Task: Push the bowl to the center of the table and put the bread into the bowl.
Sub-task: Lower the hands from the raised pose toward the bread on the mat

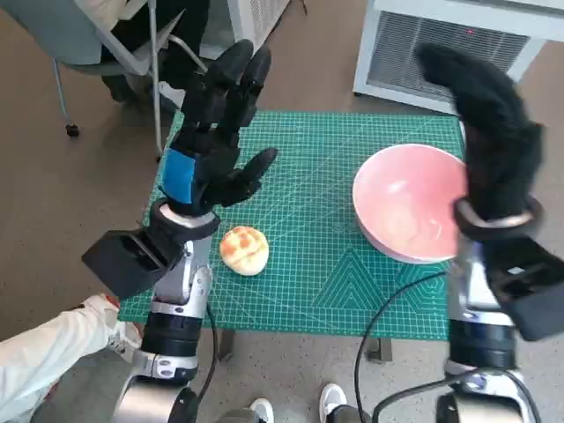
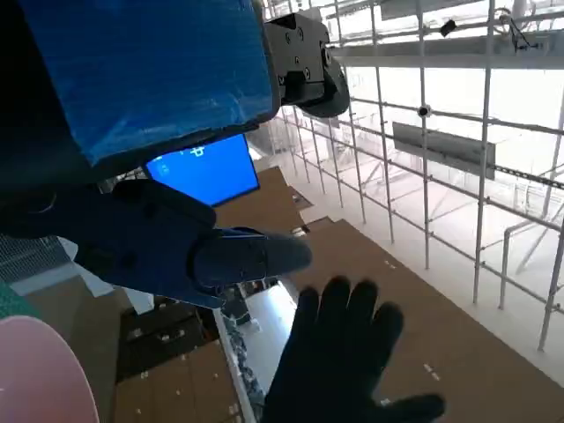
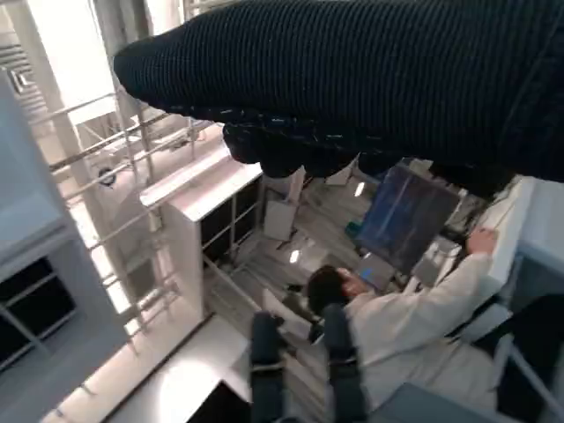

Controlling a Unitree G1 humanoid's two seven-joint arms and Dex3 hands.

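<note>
A pink bowl (image 1: 410,204) sits on the right side of the green cutting mat (image 1: 308,264), its rim reaching the mat's right edge; a sliver of the bowl (image 2: 40,374) shows in the left wrist view. A golden bread roll (image 1: 244,249) lies on the mat's front left. My left hand (image 1: 214,132) is raised above the mat's left part, fingers spread and pointing up, holding nothing. My right hand (image 1: 490,119) in its black glove stands upright over the bowl's right rim, empty; the glove (image 2: 339,357) also shows in the left wrist view.
A white ventilated unit (image 1: 441,44) stands beyond the table's far right corner. A chair and a person's legs (image 1: 141,40) are at the far left. A white trouser leg shows at the near left. A person in white (image 3: 397,326) sits in the right wrist view.
</note>
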